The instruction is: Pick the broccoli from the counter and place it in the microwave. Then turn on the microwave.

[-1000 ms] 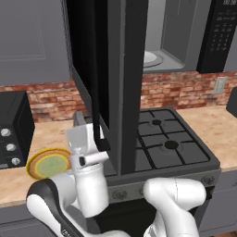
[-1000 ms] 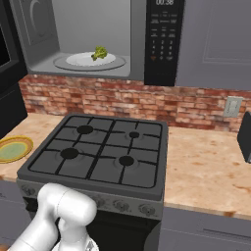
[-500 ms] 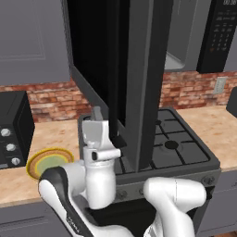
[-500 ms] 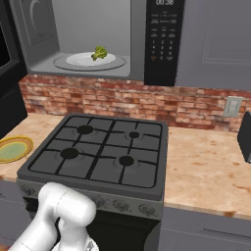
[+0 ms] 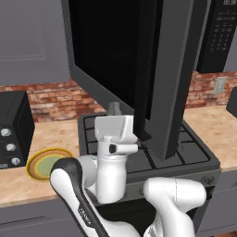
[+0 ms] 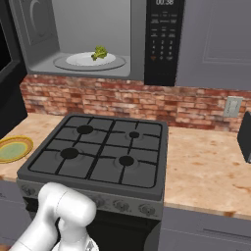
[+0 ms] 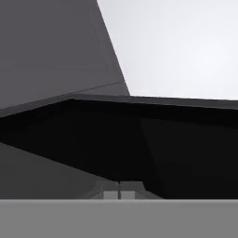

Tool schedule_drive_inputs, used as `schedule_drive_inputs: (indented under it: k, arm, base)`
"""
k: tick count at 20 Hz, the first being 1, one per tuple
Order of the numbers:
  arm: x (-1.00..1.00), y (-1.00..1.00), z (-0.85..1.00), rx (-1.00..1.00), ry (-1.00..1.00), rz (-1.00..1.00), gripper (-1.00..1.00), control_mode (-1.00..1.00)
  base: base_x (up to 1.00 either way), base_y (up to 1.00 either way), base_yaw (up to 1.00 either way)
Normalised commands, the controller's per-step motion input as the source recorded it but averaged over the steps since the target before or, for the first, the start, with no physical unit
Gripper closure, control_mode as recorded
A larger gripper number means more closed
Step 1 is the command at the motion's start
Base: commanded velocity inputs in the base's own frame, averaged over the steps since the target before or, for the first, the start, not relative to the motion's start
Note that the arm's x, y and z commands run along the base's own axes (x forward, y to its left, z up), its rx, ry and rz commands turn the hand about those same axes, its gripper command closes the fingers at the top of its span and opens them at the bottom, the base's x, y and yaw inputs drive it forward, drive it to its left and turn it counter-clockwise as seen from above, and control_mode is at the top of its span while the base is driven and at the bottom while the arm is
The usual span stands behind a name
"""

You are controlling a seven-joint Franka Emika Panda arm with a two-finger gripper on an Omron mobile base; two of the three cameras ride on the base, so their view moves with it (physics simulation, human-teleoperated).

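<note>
Broccoli [image 6: 100, 52] sits on the white turntable [image 6: 83, 61] inside the microwave [image 6: 158, 41], whose black door [image 5: 139, 69] stands open. The gripper [image 5: 115, 109], fingers pressed together and holding nothing, points up just beside the door's near edge, over the stove [image 6: 103, 154].

- The arm [image 5: 111, 185] is glossy white, built of thick rounded tube links with smooth, bulbous elbows.
- A dark, almost black band [image 5: 76, 194] runs along the curved lower link in the left base view.
- The hand [image 5: 115, 132] is a boxy white block with a small dark round mark on its side and a grey stub on top.
- In the right base view, a rounded white link [image 6: 66, 215] shows plain, unmarked casing.
</note>
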Motion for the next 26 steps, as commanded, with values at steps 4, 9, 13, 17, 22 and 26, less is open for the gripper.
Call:
schedule_drive_inputs:
  k: [4,9,13,17,22,26]
  arm:
    - [-1.0,0.43,0.22,0.59,-0.02,-0.17,1.0,-1.0]
    - [-0.99,0.38,0.24,0.6,-0.01,-0.17,1.0,-1.0]
    - [-0.94,0.37,0.26,0.6,0.0,-0.16,1.0,-1.0]
    - [-0.88,0.39,0.27,0.61,0.0,-0.16,1.0,-1.0]
    - [-0.81,0.38,0.34,0.62,0.0,-0.16,1.0,-1.0]
    - [-0.69,0.4,0.45,0.62,0.0,-0.17,1.0,-1.0]
  base:
    - [0.0,0.0,0.0]
    - [0.0,0.0,0.0]
    - [0.0,0.0,0.0]
    - [0.0,0.0,0.0]
    - [0.0,0.0,0.0]
    - [0.0,0.0,0.0]
